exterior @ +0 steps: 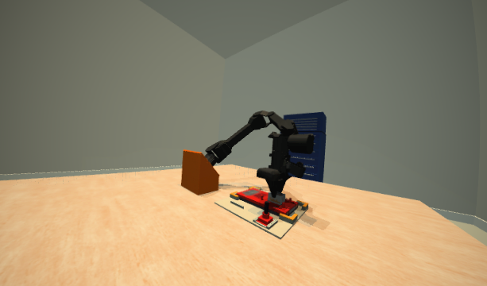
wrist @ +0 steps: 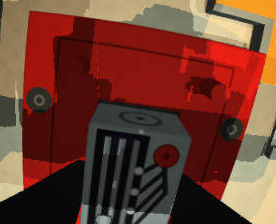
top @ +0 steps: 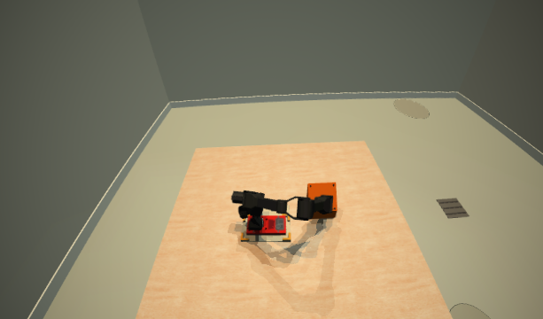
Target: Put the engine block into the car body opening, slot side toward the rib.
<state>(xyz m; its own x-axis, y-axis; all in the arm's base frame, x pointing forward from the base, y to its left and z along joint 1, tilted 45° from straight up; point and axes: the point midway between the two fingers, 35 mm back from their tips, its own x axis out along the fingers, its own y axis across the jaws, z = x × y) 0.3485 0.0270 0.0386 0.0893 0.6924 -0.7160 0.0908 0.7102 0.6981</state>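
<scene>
The grey engine block (exterior: 277, 199) (wrist: 139, 131) is between my fingers, upright over the opening in the red car body (top: 276, 231) (exterior: 288, 207) (wrist: 139, 65). My gripper (exterior: 276, 194) (wrist: 129, 177) is shut on it. In the wrist view its dark grooves and a red round mark face the camera. A thin dark strip of the opening shows along the block's far edge. In the exterior view much of the block stands above the body. Its lower end, the rib and which side the slot faces are hidden. In the top view the arm hides the block.
Orange corner brackets (exterior: 288, 218) (wrist: 275, 55) hold the car body on a cream plate (exterior: 280, 233). A red piece (exterior: 264, 220) with a black post stands close beside the body on that plate. The orange arm base (top: 321, 190) (exterior: 193, 175) stands behind. A blue cabinet (exterior: 323, 151) is farther back.
</scene>
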